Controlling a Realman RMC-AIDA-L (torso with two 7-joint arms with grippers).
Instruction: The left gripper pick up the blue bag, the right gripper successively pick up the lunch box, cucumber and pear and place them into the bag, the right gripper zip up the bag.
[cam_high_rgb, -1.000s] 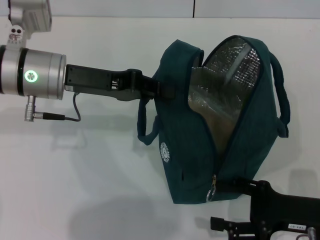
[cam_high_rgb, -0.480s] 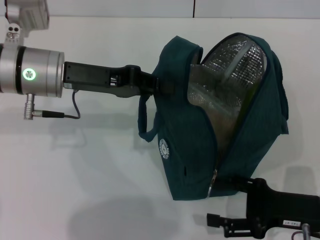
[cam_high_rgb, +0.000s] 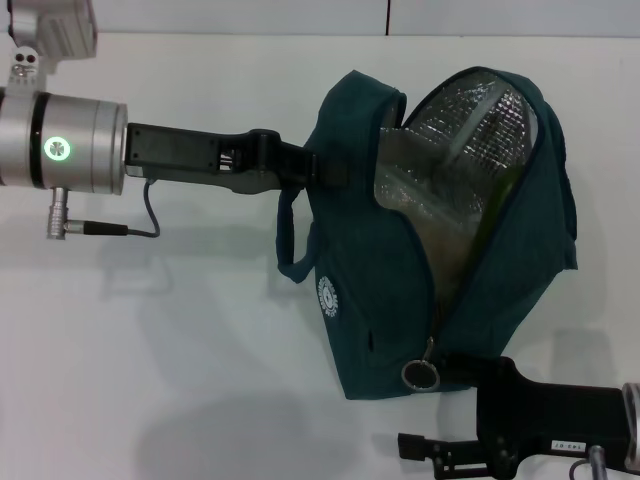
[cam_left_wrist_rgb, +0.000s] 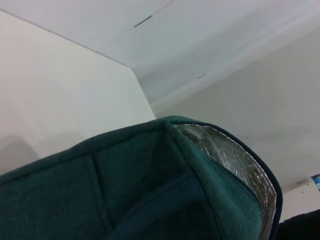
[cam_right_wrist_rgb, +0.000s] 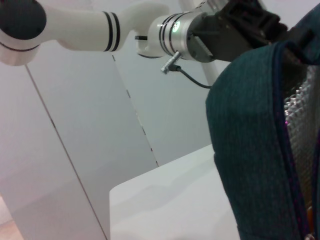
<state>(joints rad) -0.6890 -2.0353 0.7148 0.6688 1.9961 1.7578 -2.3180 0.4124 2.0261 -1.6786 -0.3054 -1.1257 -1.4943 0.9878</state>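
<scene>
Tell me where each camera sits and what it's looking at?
Head view: high on the robot, looking down at the big dark teal fabric bag; the left tool grips its edge, the right tool sits by the ring zipper pull.
Left wrist view: beside the bag's top, facing up past its silver foil lining.
Right wrist view: low, looking up at the left arm.
All share the bag.

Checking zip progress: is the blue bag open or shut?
Open: the blue bag gapes, foil lining showing, ring pull at the bottom end.
</scene>
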